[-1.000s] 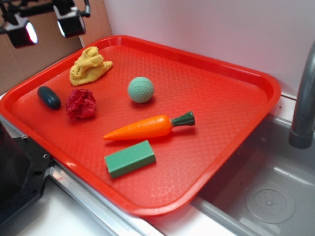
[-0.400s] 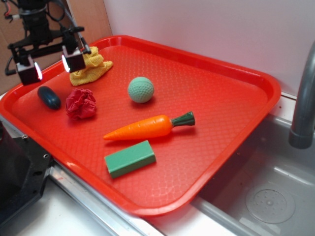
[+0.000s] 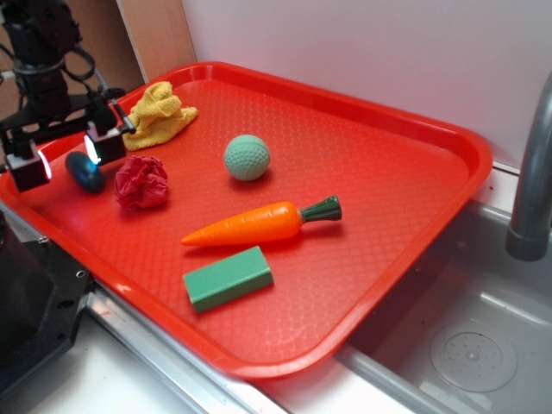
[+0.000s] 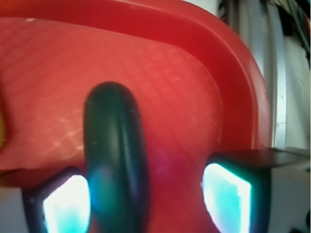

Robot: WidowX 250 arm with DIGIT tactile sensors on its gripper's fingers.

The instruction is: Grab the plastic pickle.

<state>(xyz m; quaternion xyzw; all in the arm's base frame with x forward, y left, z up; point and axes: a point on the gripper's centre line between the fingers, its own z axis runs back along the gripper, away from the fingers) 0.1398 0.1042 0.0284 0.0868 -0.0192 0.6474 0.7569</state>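
The plastic pickle (image 3: 84, 171) is a small dark teal oval lying near the left rim of the red tray (image 3: 388, 216). My gripper (image 3: 65, 158) has come down over it and stands open, one finger on each side. In the wrist view the pickle (image 4: 116, 160) lies lengthwise between the two glowing pads (image 4: 65, 206), close against the left one, with a wide gap of bare tray (image 4: 194, 73) before the right one. My gripper (image 4: 146, 204) straddles it, and its lower end runs out of the picture.
A crumpled red cloth (image 3: 142, 181) lies just right of the pickle and a yellow cloth (image 3: 158, 115) behind it. Further right are a pale green dimpled ball (image 3: 247, 157), an orange carrot (image 3: 259, 223) and a green block (image 3: 228, 278). A sink and faucet (image 3: 530, 172) sit at right.
The gripper has come down and moved left, from above the yellow cloth to tray level, and now straddles the pickle. Nothing on the tray has moved.
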